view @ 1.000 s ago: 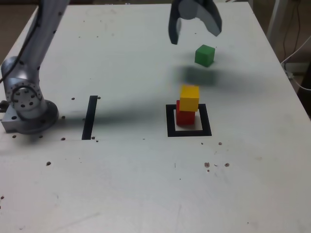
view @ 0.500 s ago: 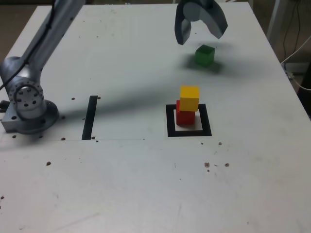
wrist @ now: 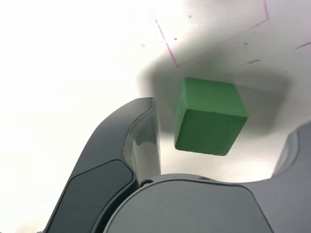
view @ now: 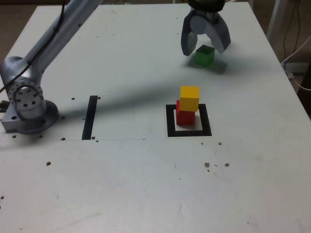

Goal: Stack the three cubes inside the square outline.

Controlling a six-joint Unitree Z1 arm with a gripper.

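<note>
White tabletop [view: 146, 184]: small yellow cube [view: 189, 97] already sits on red cube [view: 184, 115] inside the black square outline [view: 189, 131]. Farther back, the grey claw [view: 206, 47] straddles the solid green cube [view: 204, 55], jaws wide, nothing gripped yet.

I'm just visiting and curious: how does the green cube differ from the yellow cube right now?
The green cube sits directly on the table, outside the square outline; the yellow cube rests on the red cube inside it. The green cube lies between the jaws of the open gripper; the yellow cube has nothing around it. They look equal in size and shape.
</note>
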